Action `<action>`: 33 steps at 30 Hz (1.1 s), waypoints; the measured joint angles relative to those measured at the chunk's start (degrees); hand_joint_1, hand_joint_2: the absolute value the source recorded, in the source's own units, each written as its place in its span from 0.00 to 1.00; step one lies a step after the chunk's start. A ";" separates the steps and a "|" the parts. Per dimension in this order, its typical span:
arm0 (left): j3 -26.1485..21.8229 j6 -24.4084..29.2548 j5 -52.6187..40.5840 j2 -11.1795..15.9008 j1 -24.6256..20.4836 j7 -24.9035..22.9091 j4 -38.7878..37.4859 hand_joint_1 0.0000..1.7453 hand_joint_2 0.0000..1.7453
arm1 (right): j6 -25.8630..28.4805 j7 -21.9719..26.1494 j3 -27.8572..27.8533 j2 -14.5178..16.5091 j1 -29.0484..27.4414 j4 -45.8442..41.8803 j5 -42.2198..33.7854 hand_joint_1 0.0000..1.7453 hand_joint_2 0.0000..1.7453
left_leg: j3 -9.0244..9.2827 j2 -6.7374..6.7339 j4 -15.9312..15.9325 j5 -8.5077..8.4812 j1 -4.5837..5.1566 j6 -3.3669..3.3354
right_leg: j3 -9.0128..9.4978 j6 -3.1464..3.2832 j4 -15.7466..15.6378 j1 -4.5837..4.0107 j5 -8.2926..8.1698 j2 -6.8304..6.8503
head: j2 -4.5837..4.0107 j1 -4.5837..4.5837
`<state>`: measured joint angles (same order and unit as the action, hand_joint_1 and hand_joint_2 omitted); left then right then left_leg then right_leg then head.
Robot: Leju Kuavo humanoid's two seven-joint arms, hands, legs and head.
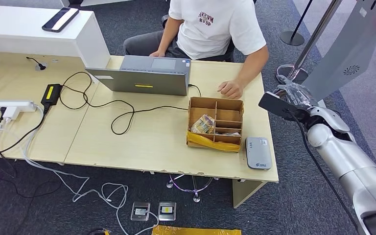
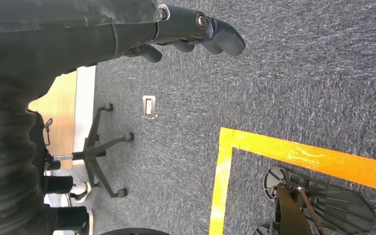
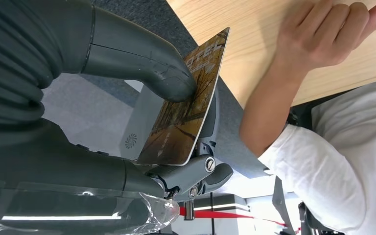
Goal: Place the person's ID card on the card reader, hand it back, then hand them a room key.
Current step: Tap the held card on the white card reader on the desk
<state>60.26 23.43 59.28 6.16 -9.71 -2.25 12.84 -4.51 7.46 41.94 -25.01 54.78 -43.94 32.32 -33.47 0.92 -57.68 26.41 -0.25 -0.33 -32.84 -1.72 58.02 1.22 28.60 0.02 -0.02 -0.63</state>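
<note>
My right hand (image 1: 293, 98) is raised off the table's right end, near the person's hand (image 1: 231, 89). It pinches a room key card (image 3: 186, 107) with an autumn picture and "HOTEL" lettering between thumb and fingers. In the right wrist view the person's hand (image 3: 323, 36) rests on the wooden table close to the card. The grey card reader (image 1: 258, 152) lies flat at the table's front right corner. My left hand (image 2: 196, 32) hangs over the carpet with fingers open and nothing in them.
A cardboard divider box (image 1: 215, 125) holding cards stands left of the reader. A grey laptop (image 1: 144, 78) sits before the seated person in a white shirt (image 1: 215, 24). Black cables (image 1: 112, 105) and a power strip (image 1: 7, 105) cover the table's left. A stanchion base (image 1: 293, 36) stands at right.
</note>
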 joint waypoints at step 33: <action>-0.45 -0.55 2.63 -0.02 0.02 0.14 -0.01 0.00 1.00 | -3.66 -9.45 -5.36 -6.68 -17.05 -9.41 0.26 1.00 1.00 | -0.01 0.03 0.00 0.06 -0.01 0.01 | 0.02 0.02 -0.04 -0.02 0.02 0.02 | 0.01 0.00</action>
<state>59.81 22.88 61.91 6.14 -9.68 -2.11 12.83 -8.17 -1.99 36.58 -31.69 37.73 -53.34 32.57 -33.48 0.95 -57.68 26.47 -0.26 -0.32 -32.82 -1.70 57.98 1.20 28.62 0.05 -0.01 -0.63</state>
